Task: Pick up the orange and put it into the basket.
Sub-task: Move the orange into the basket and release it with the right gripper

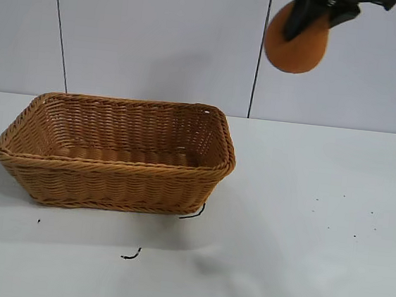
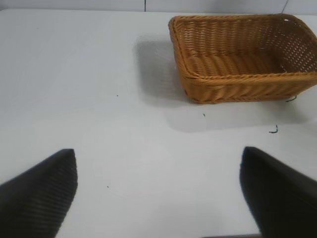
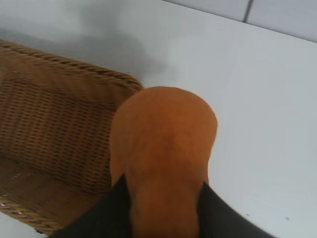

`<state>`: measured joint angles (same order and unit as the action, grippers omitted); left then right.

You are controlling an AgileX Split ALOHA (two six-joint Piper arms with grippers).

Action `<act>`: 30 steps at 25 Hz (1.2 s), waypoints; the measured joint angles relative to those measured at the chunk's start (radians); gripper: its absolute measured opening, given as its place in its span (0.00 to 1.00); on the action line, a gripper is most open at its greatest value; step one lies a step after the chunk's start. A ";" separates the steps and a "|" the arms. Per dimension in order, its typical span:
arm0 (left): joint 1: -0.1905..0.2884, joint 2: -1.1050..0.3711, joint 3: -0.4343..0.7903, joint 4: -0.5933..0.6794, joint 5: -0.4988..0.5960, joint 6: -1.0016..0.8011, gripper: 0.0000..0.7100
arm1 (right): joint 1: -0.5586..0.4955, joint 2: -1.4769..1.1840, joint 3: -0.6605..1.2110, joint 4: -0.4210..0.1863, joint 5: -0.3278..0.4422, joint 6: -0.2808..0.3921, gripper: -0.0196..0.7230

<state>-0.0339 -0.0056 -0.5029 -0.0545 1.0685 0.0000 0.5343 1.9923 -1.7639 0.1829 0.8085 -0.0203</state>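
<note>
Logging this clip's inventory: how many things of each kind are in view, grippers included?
Orange: 1, held high by the right gripper
Basket: 1
Grippers: 2, the left gripper above the table
Black scraps: 2
Total: 6

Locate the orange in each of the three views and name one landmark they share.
Exterior view: the orange hangs top right, high above the table, clamped in the right gripper.
Left wrist view: the orange is not in it.
Right wrist view: the orange fills the centre, between the fingers.
Shared landmark: the basket.
</note>
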 joint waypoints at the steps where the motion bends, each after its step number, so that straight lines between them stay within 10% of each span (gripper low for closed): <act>1: 0.000 0.000 0.000 0.000 0.000 0.000 0.90 | 0.027 0.020 0.000 0.000 -0.026 0.008 0.26; 15: 0.000 0.000 0.000 0.000 0.000 0.000 0.90 | 0.141 0.259 0.000 -0.020 -0.201 0.020 0.32; 23: 0.000 0.000 0.000 0.000 0.000 0.000 0.90 | 0.141 0.251 0.000 -0.028 -0.197 0.050 0.89; 30: 0.000 0.000 0.000 0.000 0.000 0.000 0.90 | 0.111 0.205 -0.123 -0.059 -0.015 0.067 0.95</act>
<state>-0.0339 -0.0056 -0.5029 -0.0545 1.0685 0.0000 0.6450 2.1972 -1.8865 0.1243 0.7933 0.0471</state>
